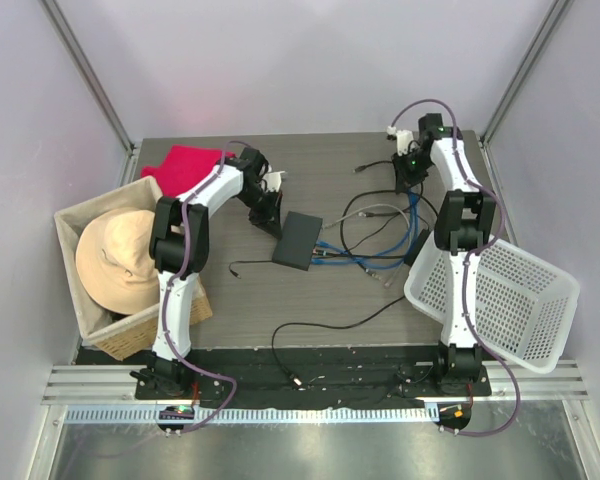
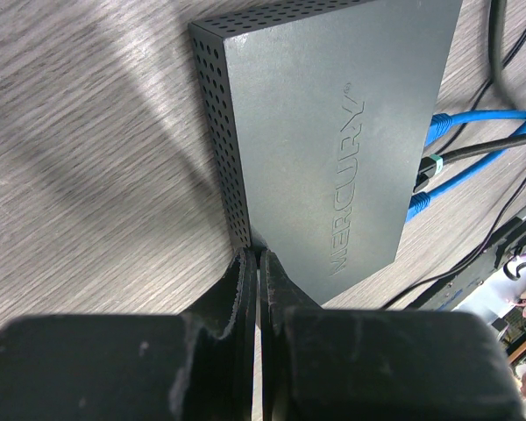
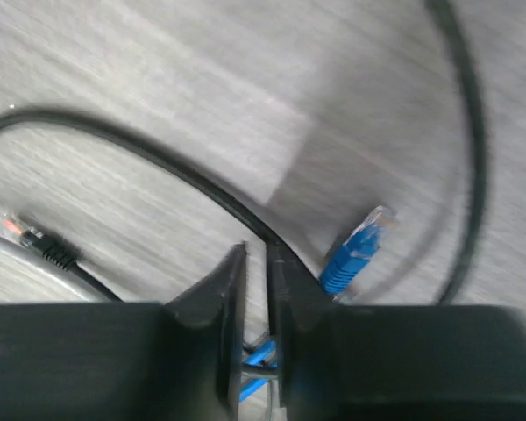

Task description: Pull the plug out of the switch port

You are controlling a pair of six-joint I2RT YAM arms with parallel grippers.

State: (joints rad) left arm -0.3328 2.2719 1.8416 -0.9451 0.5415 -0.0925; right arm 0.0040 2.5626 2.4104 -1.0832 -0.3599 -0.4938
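Clenched left gripper (image 2: 256, 259) presses its tips against the switch (image 2: 333, 132) corner mid-table, probably bracing it. Right gripper (image 3: 257, 256), slightly open, hangs beside 1 loose blue plug (image 3: 358, 250); 2 socketed blue plugs (image 2: 431, 132) await.

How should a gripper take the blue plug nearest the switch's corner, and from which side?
Grip the blue plug on its short stiff boot, just outside the switch, coming down from above. It sticks straight out of the port edge, and the black plug sits close beside it, so a sideways approach would probably be crowded.
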